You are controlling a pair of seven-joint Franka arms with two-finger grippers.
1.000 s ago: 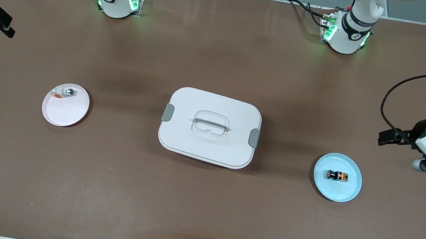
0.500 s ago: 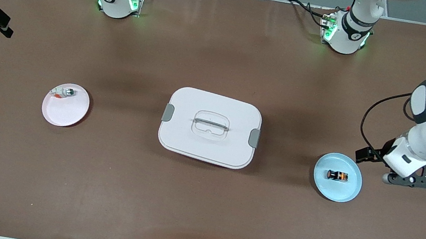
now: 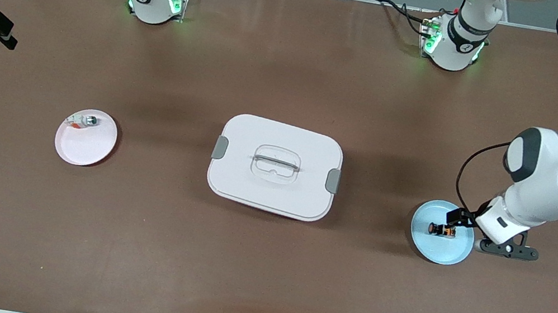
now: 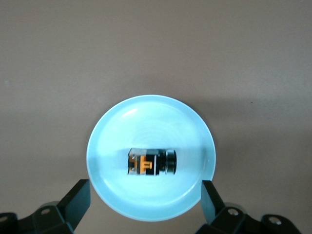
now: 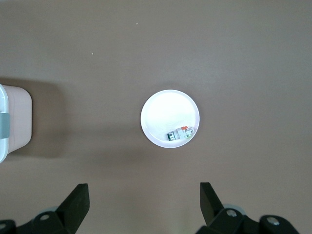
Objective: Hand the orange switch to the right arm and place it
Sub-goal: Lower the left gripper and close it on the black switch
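Observation:
The orange switch [image 3: 441, 229] lies on its side in the middle of a light blue plate [image 3: 433, 249] toward the left arm's end of the table. My left gripper [image 3: 456, 219] hangs over that plate, well above the switch. In the left wrist view the gripper [image 4: 145, 201] is open and empty, its fingers [image 4: 78, 199] standing wide on either side of the plate [image 4: 151, 122], with the switch [image 4: 151, 163] between them and lower down. My right gripper [image 5: 144, 202] is open and empty, waiting high over the table beside a pink plate [image 5: 163, 109].
A white lidded box [image 3: 275, 167] with grey latches stands mid-table; its corner shows in the right wrist view [image 5: 12, 122]. The pink plate [image 3: 85, 147], toward the right arm's end, holds a small silver-and-white part with a red bit [image 3: 86, 120].
My left arm has swung in from the table's end and come down, so its gripper now hangs over the blue plate and the switch. The right arm has barely moved.

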